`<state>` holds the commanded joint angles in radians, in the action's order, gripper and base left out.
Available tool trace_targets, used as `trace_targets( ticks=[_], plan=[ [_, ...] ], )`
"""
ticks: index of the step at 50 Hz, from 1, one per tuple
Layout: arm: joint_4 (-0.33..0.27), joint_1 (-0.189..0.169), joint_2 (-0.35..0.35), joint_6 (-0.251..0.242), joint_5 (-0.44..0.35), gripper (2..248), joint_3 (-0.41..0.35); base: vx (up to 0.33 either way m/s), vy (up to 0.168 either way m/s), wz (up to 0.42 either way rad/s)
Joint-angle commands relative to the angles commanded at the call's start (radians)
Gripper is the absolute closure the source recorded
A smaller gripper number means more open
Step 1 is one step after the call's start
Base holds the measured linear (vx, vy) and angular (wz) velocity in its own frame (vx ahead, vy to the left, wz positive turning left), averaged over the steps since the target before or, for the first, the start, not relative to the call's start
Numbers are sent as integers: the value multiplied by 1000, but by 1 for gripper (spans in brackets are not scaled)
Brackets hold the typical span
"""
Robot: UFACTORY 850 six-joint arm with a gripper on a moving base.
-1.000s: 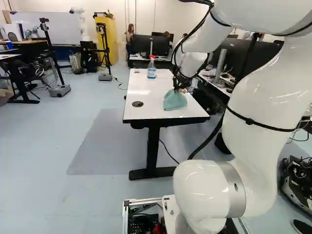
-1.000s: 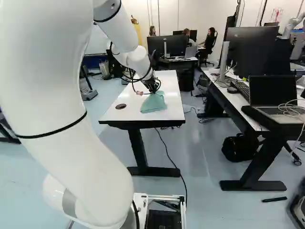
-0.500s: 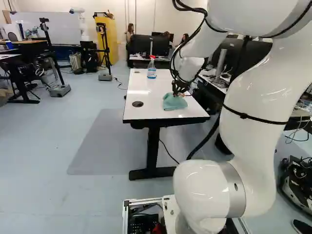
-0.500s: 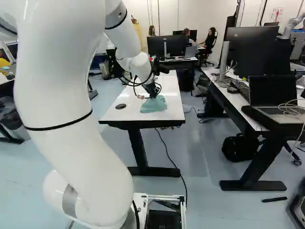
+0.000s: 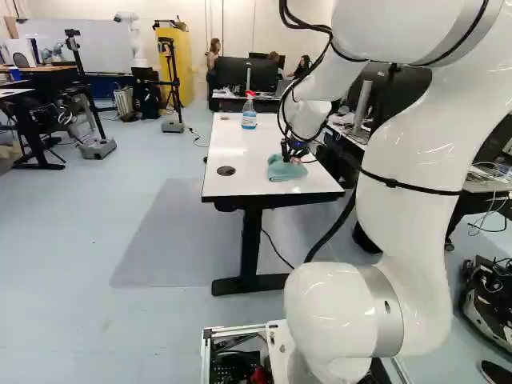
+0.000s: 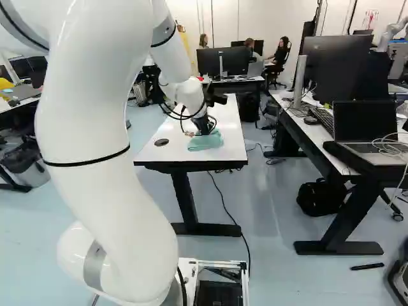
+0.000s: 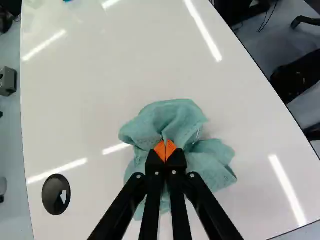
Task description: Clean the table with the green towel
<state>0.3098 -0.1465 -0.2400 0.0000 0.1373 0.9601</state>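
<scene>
A white robot arm [image 5: 408,172] reaches out over a long white tabletop [image 5: 248,184]. Its black end effector [image 7: 165,151] points down at a green towel [image 7: 172,117], which lies crumpled on the surface toward the end closer to the robot's base. The wrist view shows the orange pads [image 7: 158,150] pressed close together with a gathered fold of the cloth pinched between them. The rest of the towel puffs up ahead of the fingers and fans out loosely on either side and under them.

A round black insert [image 7: 56,194] is set in the tabletop, apart from the towel. Farther along, toward the far end, a spray bottle [image 5: 249,120] with clear blue contents and a red top stands upright, well apart from the cloth.

The step in hand appears to be wiping: the towel is in the grip and down on the surface, so a stroke could be under way or about to begin. How much of the tabletop is clean cannot be told; the bright streaks on it look like reflected lights. The next move calls for keeping the pinch firm and drawing the towel flat across the surface with light, even pressure. Because the cloth is bunched, a stroke may wipe only a narrow path, and the fingertips could scrape the surface if pressed too low. A longer stroke toward the far end would need to stop short of the bottle or steer around it.
</scene>
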Motion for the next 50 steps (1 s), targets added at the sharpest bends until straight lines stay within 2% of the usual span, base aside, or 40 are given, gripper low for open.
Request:
trace_targets(
  ticks=[16,50],
  plan=[
    [0,0,0,0,13,230,0,0,0,0],
    [0,0,0,0,115,230,0,0,0,0]
  ],
)
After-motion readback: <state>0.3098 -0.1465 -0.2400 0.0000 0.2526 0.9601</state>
